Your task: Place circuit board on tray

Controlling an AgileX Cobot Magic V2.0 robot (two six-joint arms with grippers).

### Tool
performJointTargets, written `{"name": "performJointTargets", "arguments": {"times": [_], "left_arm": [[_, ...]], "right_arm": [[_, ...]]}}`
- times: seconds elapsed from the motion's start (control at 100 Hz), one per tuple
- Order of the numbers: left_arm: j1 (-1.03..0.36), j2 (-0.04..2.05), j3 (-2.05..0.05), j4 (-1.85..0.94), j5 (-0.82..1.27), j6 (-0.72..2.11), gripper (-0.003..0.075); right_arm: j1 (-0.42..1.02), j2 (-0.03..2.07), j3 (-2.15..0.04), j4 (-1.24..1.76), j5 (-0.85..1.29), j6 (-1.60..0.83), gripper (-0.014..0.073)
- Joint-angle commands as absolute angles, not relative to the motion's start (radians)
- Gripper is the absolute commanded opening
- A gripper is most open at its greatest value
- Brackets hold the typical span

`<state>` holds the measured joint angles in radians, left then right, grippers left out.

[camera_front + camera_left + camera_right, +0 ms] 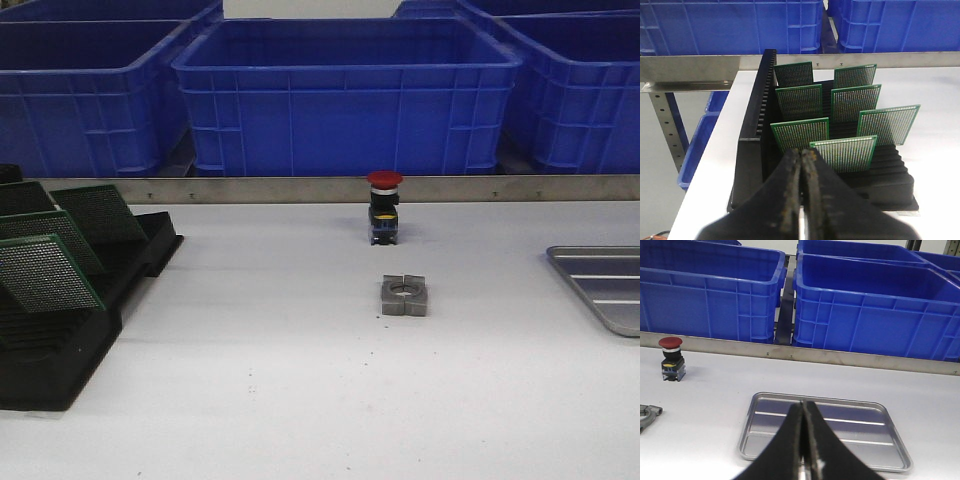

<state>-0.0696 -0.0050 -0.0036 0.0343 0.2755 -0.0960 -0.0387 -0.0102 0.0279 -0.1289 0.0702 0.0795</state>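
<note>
Circuit boards (843, 153) standing upright in black rack (757, 125), slotted for easy plucking. Left claw (801, 200) pinched closed, empty, hovering nearby. Right claw (803, 440) likewise closed, empty, over bare tray (895, 440).

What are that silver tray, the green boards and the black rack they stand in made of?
The tray looks like bare metal: silver-grey with a dull sheen and pressed ribs. The circuit boards look like thin rigid green laminate, drilled with a grid of tiny holes. The slotted rack is matte black, probably moulded plastic, though the look leaves that open.
</note>
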Motion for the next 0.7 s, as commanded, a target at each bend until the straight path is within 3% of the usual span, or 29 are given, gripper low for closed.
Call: {"name": "performJointTargets", "arguments": {"times": [0.0, 0.69], "left_arm": [[-0.067, -0.034, 0.027, 0.034, 0.204, -0.103, -0.0017], [-0.067, -0.034, 0.025, 0.037, -0.016, -0.103, -0.0017]], "right_arm": [[-0.037, -0.030, 0.029, -0.132, 0.000, 0.070, -0.0062], [-0.037, -0.030, 0.029, -0.132, 0.000, 0.070, -0.0062]]}}
